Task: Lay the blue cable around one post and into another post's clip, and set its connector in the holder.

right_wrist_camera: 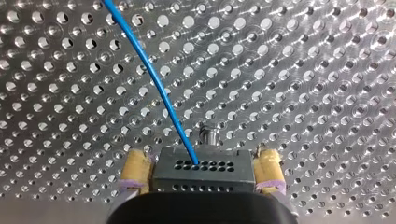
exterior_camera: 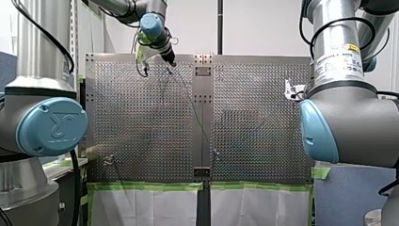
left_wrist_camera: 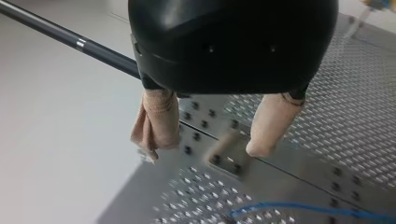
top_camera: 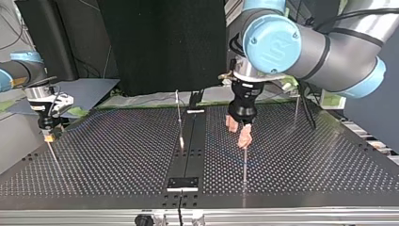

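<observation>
Right wrist view gives you the key fact: my right gripper (right_wrist_camera: pixel 201 169) is clamped by its yellow pads (right_wrist_camera: pixel 134 170) on the grey rectangular connector with rows of small holes (right_wrist_camera: pixel 205 179), held just above the perforated metal table (right_wrist_camera: pixel 303 70). The thin blue cable (right_wrist_camera: pixel 154 79) leaves the connector's face and curves away over the holes. A small metal stud (right_wrist_camera: pixel 208 135) stands just ahead of the connector.

My left gripper (left_wrist_camera: pixel 204 145) is released, its beige pads (left_wrist_camera: pixel 271 121) spread with nothing between them. It hovers over the perforated panel beside the table's middle strip, and a stretch of the blue cable lies on the table nearby.

The routing looks not yet done. You would likely do best to hold the connector square and firm, bring the free gripper down onto the loose cable near the thin upright post (top_camera: pixel 244 165), and draw it round with gentle slack so nothing kinks.
</observation>
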Robot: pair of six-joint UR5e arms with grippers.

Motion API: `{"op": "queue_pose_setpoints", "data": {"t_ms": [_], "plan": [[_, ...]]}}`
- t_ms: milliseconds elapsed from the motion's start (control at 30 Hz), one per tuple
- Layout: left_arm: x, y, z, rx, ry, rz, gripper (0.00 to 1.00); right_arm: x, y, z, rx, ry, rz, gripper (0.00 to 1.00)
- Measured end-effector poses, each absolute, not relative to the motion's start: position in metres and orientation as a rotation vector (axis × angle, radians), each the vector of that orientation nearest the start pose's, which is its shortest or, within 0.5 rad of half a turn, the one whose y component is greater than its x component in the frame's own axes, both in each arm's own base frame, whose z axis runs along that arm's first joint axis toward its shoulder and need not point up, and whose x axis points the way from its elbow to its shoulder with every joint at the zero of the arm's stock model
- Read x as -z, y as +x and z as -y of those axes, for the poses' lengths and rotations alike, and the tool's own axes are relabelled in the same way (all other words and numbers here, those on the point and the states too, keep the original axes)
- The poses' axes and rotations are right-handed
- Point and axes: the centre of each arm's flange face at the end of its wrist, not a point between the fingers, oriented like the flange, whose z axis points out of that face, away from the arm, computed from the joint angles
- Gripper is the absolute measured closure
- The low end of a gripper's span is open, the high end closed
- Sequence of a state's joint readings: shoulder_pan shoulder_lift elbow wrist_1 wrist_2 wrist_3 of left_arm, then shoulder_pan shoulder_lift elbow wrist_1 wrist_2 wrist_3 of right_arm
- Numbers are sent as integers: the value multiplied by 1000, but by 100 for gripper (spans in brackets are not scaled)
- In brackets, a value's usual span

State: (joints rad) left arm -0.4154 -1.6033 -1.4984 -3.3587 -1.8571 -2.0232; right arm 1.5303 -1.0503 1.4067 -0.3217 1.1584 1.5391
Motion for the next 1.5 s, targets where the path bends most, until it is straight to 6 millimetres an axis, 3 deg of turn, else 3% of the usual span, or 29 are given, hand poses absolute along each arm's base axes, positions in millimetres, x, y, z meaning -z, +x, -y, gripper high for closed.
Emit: {"op": "queue_pose_setpoints", "data": {"t_ms": [1500], "plan": [[-490,402,292,35,160,-1726,0,-292,147,673,-1444,1507,1012,0]]}}
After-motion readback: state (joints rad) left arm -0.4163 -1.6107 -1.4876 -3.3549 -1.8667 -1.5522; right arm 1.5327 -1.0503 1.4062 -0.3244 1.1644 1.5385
